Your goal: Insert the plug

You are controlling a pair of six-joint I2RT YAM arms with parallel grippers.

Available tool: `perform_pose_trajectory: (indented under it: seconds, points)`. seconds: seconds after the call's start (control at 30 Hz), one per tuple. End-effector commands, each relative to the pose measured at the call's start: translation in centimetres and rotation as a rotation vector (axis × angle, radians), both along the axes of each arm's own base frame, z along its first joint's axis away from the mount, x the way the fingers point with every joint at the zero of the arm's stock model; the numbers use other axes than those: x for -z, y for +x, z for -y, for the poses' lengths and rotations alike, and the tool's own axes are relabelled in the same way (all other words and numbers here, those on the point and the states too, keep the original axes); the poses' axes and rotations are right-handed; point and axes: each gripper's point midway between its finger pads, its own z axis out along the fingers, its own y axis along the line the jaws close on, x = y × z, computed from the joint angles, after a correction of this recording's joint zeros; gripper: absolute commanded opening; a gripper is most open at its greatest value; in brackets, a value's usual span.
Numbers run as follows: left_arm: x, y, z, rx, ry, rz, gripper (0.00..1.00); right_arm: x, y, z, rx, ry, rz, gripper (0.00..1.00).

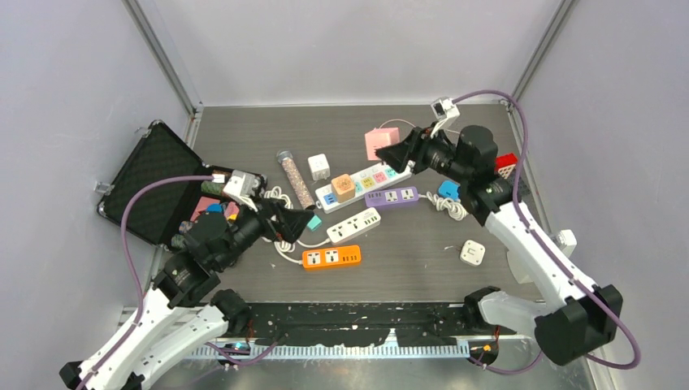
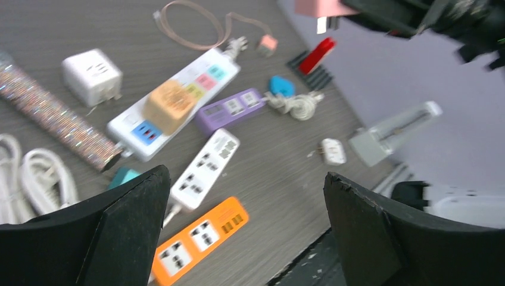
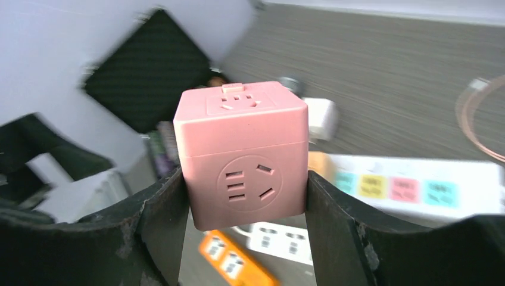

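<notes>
The plug is a pink cube adapter with sockets on its faces. My right gripper is shut on its two sides and holds it off the table. In the top view the pink cube hangs near the far end of the white power strip with coloured sockets, at the tip of my right gripper. In the left wrist view its metal prongs show under the pink cube. My left gripper stands open and empty over the orange strip; in the top view the left gripper is left of centre.
An orange-brown cube sits plugged in the white strip. A purple strip, a white strip and an orange strip lie mid-table. A glitter tube, white adapters, a blue plug and an open black case surround them.
</notes>
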Motion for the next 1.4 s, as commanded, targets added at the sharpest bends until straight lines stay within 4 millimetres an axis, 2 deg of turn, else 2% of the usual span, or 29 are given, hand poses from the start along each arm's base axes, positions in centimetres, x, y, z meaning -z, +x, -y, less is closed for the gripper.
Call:
perform_pose_trajectory:
  seconds: [0.0, 0.03, 0.17, 0.33, 0.47, 0.67, 1.07, 1.1, 1.27, 1.37]
  points:
    - [-8.3, -2.4, 2.2, 0.177, -0.261, 0.207, 0.99, -10.6, -6.1, -4.4, -0.242, 0.339, 0.24, 0.3]
    - [-9.0, -2.7, 2.3, 0.189, -0.286, 0.225, 0.99, -11.7, -7.9, -5.6, -0.304, 0.393, 0.252, 0.3]
    - [-11.7, -3.8, 2.7, 0.251, -0.356, 0.303, 0.99, -14.0, -12.5, -8.6, -0.475, 0.531, 0.258, 0.3]
    - [-14.3, -5.3, 3.4, 0.348, -0.418, 0.376, 0.99, -15.9, -16.2, -10.3, -0.597, 0.637, 0.251, 0.29]
    - [-14.7, -5.7, 3.7, 0.376, -0.446, 0.377, 0.99, -16.2, -17.9, -11.2, -0.662, 0.652, 0.243, 0.29]
    - [-15.2, -5.9, 3.7, 0.386, -0.505, 0.374, 0.99, -15.1, -18.5, -12.0, -0.677, 0.63, 0.223, 0.3]
    - [-14.4, -4.5, 5.1, 0.38, -0.538, 0.257, 0.99, -13.2, -18.7, -13.1, -0.694, 0.58, 0.182, 0.3]
    - [-14.3, -4.3, 5.1, 0.372, -0.541, 0.25, 0.97, -13.1, -18.7, -13.2, -0.697, 0.576, 0.178, 0.3]
    - [-14.8, -4.6, 5.0, 0.382, -0.58, 0.267, 0.76, -12.3, -19.2, -13.3, -0.724, 0.556, 0.157, 0.31]
    - [-14.8, -4.8, 5.2, 0.4, -0.582, 0.262, 0.7, -11.5, -19.4, -13.3, -0.732, 0.545, 0.137, 0.31]
